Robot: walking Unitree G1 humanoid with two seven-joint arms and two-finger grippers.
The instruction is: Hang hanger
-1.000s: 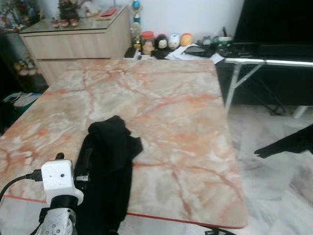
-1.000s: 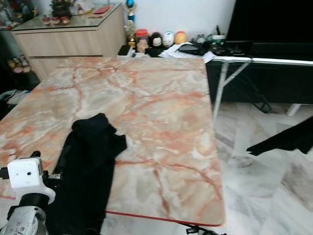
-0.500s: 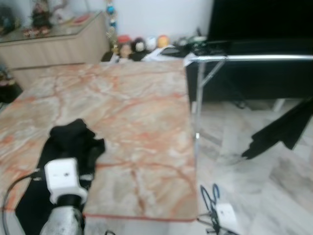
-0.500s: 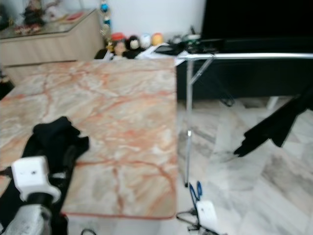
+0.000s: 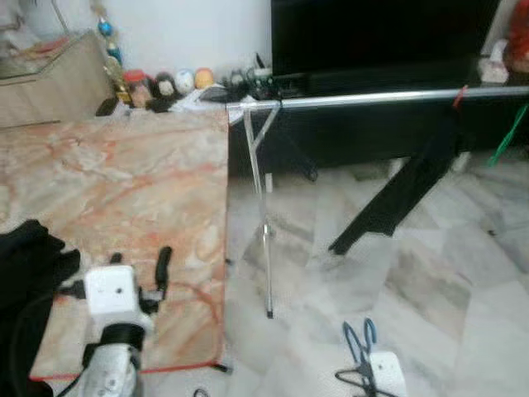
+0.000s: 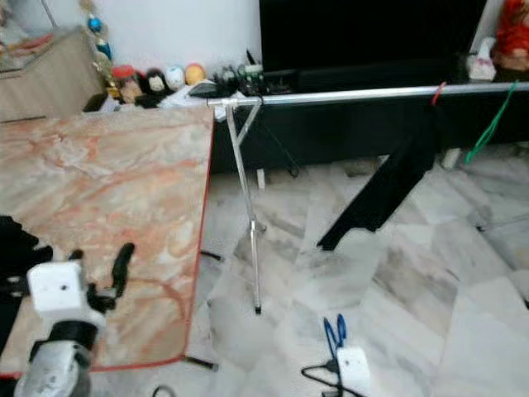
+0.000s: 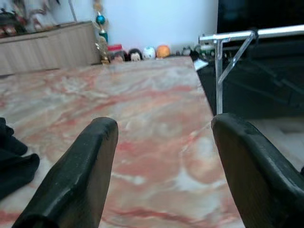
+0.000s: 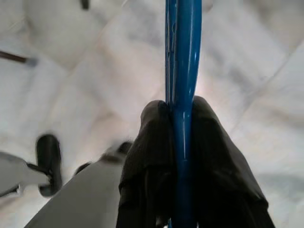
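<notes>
A blue hanger [image 8: 183, 57] is clamped between the two dark fingers [image 8: 147, 156] of my right gripper [image 8: 183, 142], over the pale tiled floor. In the eye views its blue loops [image 5: 359, 337] stick up above the white wrist box [image 5: 385, 372] at the bottom. A silver clothes rail [image 5: 372, 98] runs across the room ahead, with a black garment [image 5: 397, 198] hanging from it. My left gripper [image 7: 164, 156] stands open and holds nothing over the marble table [image 5: 140, 174], near the table's right front corner.
A heap of black clothing [image 5: 25, 265] lies on the table's left. The rail's slanted leg [image 5: 260, 215] stands just right of the table edge. Red [image 5: 459, 93] and green [image 5: 508, 136] hangers hang at the rail's right end. Behind are a dark TV unit [image 5: 380, 41] and small ornaments [image 5: 165, 83].
The camera has swung right: the table slid left and the rail came fully into view. My left gripper is off the black clothing, over bare marble. The blue hanger now shows at the bottom.
</notes>
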